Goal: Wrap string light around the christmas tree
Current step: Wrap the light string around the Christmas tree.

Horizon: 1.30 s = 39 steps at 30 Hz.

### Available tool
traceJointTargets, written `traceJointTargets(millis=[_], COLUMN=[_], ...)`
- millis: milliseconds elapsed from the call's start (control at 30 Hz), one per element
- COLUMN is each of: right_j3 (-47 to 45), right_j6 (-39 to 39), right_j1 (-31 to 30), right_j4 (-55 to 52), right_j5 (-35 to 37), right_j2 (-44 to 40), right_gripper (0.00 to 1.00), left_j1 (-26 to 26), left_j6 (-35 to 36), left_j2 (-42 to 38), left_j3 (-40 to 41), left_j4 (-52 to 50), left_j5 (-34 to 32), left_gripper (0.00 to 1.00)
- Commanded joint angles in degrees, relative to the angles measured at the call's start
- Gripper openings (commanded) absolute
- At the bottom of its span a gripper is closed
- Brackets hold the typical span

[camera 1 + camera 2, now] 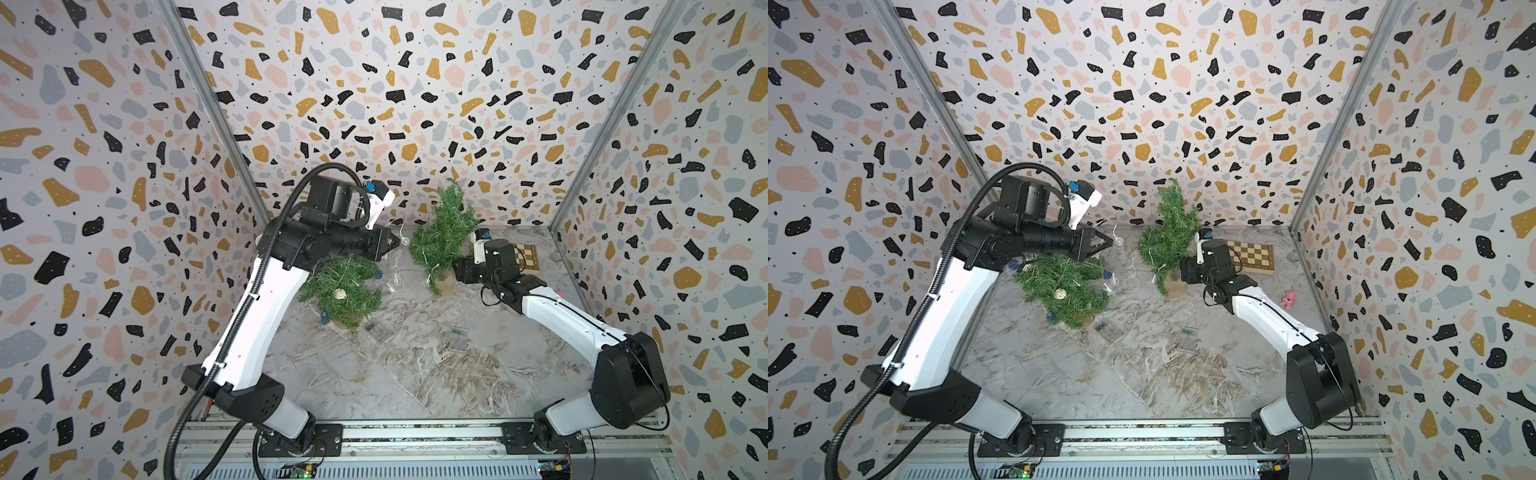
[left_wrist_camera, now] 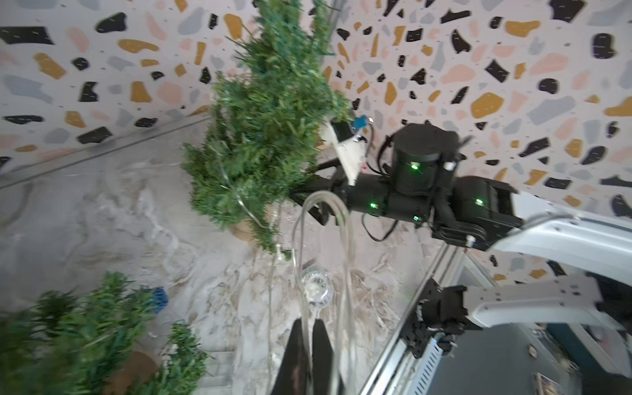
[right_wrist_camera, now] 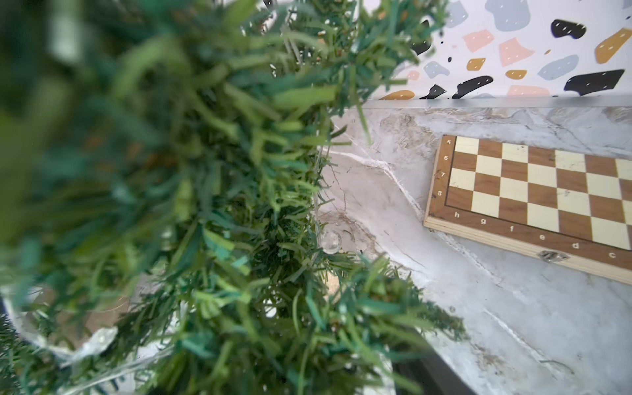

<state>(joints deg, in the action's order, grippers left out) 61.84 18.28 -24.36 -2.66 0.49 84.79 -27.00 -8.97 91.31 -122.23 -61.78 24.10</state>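
The christmas tree [image 1: 444, 232] stands upright on a burlap base [image 1: 444, 286] at the back middle of the table, seen in both top views. A clear string light [image 2: 321, 212] runs from its lower branches to my left gripper [image 2: 307, 323], which is shut on the wire just behind a bulb [image 2: 316, 287]. That gripper [image 1: 398, 241] hovers to the left of the tree. My right gripper [image 2: 301, 191] is pushed into the tree's lower right side, jaws apart with branches between them. In the right wrist view foliage [image 3: 205, 205] hides its fingertips.
A second small tree [image 1: 343, 291] with ornaments lies tilted under my left arm. A chessboard [image 1: 525, 257] sits at the back right and a pink toy [image 1: 1288, 298] beside my right arm. Two clear boxes [image 1: 378, 330] [image 1: 459, 338] lie mid-table. Walls enclose three sides.
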Motion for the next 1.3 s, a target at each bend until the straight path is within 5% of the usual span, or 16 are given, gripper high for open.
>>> traceJointTargets(millis=[0,167,400,533,667,800,1133,1267], right_j3=[1.1,1.0,-0.7,-1.1,-1.4,-1.5,-2.3,0.9], right_j6=[-0.7,-0.8,0.2,0.2,-0.8,-1.2,3.7,5.6], right_j1=[0.3,0.3,-0.5,-0.8,-0.7,-0.7,8.6,12.7], right_j4=[-1.4,-1.3,0.0,-0.3,-0.5,-1.2,6.5,12.9], right_j5=[0.8,0.5,-1.9,-1.9,-1.6,-2.7,-13.3,-13.5], right_j2=[0.2,0.1,0.6,0.6,0.4,-0.6,-16.4,-14.5], right_gripper=[0.68,0.66,0.56,0.53,0.50,0.48,0.61,0.67], left_j1=[1.6,2.0,2.0,2.0,2.0,1.8,1.9,2.2], left_j6=[-0.5,-3.2,-1.7,0.6,2.6,2.8,6.9,7.0], left_j2=[6.1,13.9,17.9,23.6,30.2,31.8,32.1,33.9], left_j3=[-8.4,-13.6,-8.9,-14.7,-23.2,-21.1,-17.7,-19.2], left_j4=[1.0,10.3,32.1,38.5,40.1,46.2,51.0,53.8], left_j5=[-11.6,-16.0,-17.6,-18.5,-15.2,-12.0,-7.2,-2.2], left_gripper=[0.00,0.00,0.00,0.00,0.00,0.00,0.02,0.04])
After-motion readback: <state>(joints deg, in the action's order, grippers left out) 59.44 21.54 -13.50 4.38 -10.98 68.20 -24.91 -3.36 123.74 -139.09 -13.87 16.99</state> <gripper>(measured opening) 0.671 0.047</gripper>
